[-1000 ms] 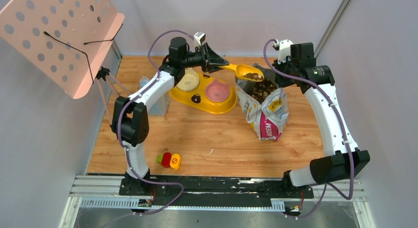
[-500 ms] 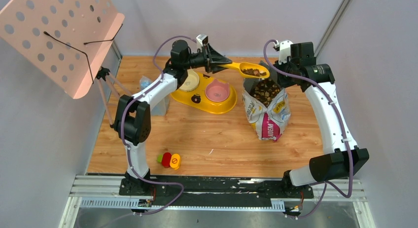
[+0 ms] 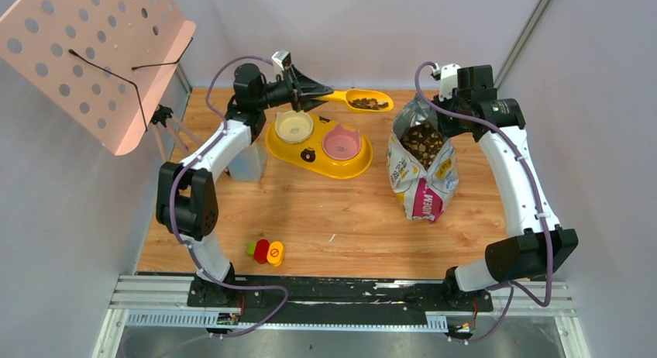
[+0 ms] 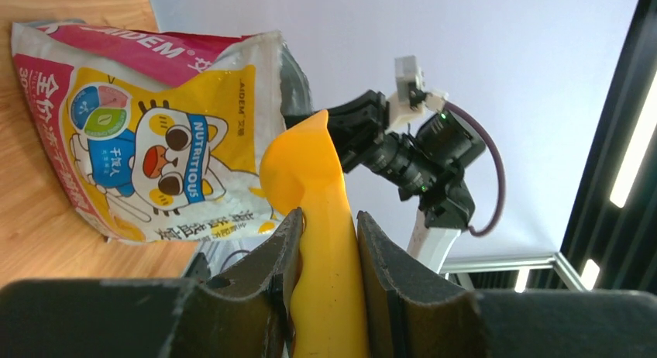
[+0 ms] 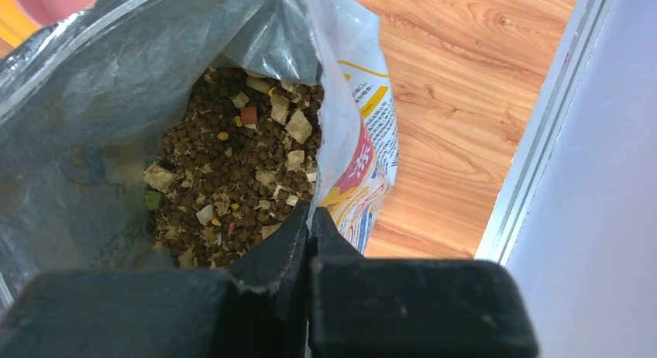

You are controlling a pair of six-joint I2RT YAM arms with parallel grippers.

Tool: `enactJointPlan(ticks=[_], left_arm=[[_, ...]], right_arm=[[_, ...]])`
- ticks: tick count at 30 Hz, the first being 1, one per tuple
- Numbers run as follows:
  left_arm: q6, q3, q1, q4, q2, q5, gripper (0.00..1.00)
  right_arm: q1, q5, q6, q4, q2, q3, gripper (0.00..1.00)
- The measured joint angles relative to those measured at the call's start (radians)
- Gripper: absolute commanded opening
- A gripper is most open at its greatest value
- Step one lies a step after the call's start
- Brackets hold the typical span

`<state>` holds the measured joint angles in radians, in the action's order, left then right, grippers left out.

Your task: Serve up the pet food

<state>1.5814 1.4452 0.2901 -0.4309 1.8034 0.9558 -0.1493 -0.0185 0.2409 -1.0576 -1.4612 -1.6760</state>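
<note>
My left gripper (image 3: 324, 94) (image 4: 328, 218) is shut on the handle of a yellow scoop (image 3: 360, 101) (image 4: 310, 164). The scoop holds brown pet food (image 3: 367, 104) and hangs level in the air behind the pink bowl (image 3: 342, 144), left of the bag. More pet food (image 3: 422, 139) (image 5: 232, 172) fills the open white printed bag (image 3: 422, 180) (image 4: 155, 141) (image 5: 93, 79). My right gripper (image 3: 438, 102) (image 5: 310, 215) is shut on the bag's rim at its right side and holds the mouth open. A cream bowl (image 3: 295, 126) sits beside the pink one in a yellow feeder (image 3: 310, 155).
A pink perforated stand (image 3: 93, 56) overhangs the left rear on thin legs. A translucent container (image 3: 244, 160) stands left of the feeder. Small red, yellow and green pieces (image 3: 267, 252) lie near the front edge. Grey walls close in on both sides.
My left arm has swung the filled scoop left, off the bag's mouth towards the feeder. The bag now stands more upright. The right gripper stays on the rim.
</note>
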Motion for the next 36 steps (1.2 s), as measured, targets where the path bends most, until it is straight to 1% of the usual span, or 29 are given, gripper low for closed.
enactJointPlan(ticks=[5,9,21,36], left_arm=[[-0.047,-0.077,-0.045,0.007,-0.108,0.0,0.0],[-0.088,-0.137,-0.072,0.01,-0.145,-0.01,0.0],[-0.208,-0.272,-0.175,0.055,-0.145,-0.087,0.0],[-0.422,-0.286,-0.192,0.179,-0.125,-0.226,0.0]], right_arm=[[0.002,0.001,0.0,0.0,-0.01,0.0,0.0],[0.003,0.0,-0.001,0.0,-0.01,0.0,0.0],[0.005,-0.001,-0.002,0.011,0.038,0.044,0.0],[0.007,-0.002,-0.002,0.016,0.055,0.06,0.0]])
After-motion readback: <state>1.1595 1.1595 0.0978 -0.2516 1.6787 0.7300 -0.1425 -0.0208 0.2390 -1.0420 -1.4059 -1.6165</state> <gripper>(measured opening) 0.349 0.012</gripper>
